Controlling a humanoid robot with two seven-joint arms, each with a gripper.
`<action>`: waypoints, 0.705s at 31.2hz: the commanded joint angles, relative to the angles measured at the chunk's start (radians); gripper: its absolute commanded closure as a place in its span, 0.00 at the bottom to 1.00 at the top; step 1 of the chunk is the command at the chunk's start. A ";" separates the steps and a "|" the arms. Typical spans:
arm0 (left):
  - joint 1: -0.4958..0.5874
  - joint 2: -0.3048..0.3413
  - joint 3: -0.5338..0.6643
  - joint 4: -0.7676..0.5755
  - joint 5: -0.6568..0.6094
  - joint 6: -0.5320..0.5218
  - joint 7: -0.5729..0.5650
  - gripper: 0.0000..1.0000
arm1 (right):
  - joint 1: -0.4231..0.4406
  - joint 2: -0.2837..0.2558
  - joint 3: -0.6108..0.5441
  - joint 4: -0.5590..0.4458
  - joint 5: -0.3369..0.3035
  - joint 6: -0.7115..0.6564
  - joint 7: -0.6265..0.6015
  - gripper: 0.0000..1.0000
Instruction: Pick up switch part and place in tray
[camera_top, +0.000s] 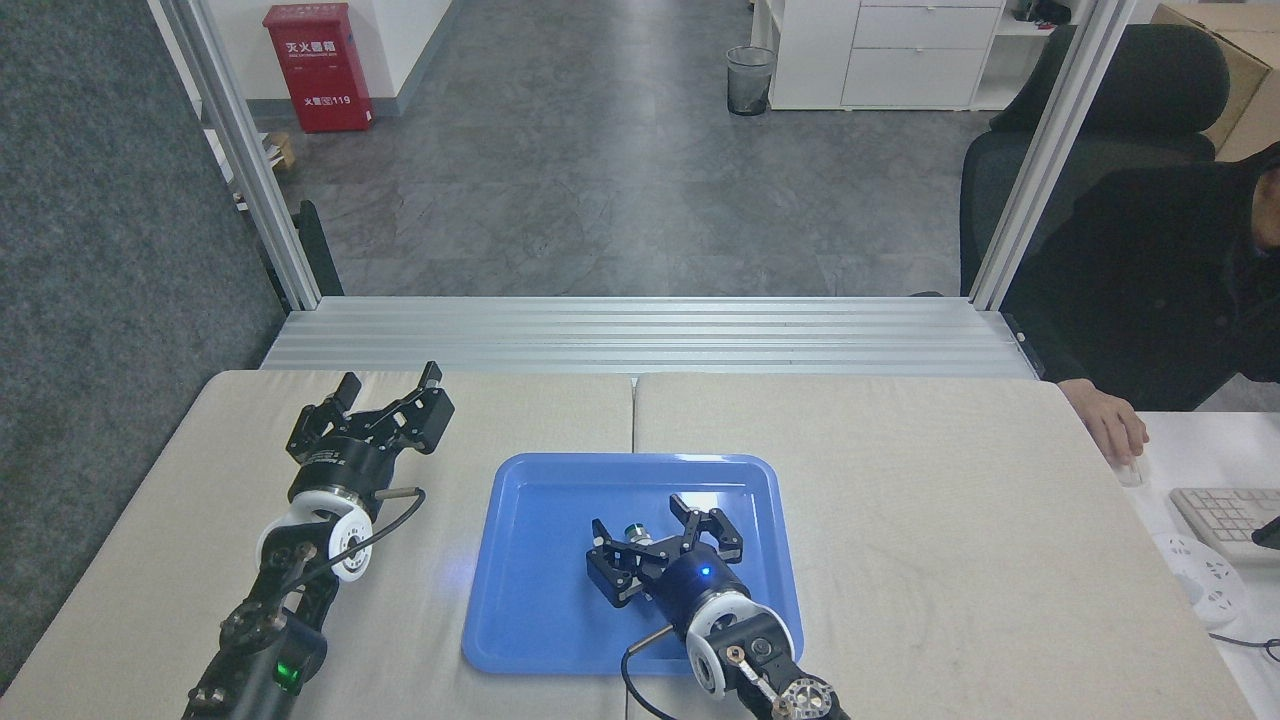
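Right hand (648, 527), fingers spread wide, is above the switch part (634, 530) at its 12 o'clock, over the tray (530, 600).

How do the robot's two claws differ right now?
The right gripper hangs over the blue tray, while the left gripper sits off it, over the beige table. The right gripper's open jaws have the switch part beneath them; the left gripper's open jaws hold nothing. Both are black and spread open.
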 joint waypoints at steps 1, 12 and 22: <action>0.000 0.000 -0.001 0.000 0.000 0.000 0.001 0.00 | -0.100 0.025 -0.269 0.009 -0.041 -0.050 -0.015 0.02; 0.000 0.000 0.000 0.000 0.000 0.000 0.001 0.00 | -0.142 -0.210 -0.400 0.018 -0.038 -0.158 -0.075 0.02; 0.000 0.000 -0.001 0.000 0.000 0.000 0.001 0.00 | -0.144 -0.348 -0.403 0.049 -0.039 -0.124 -0.119 0.02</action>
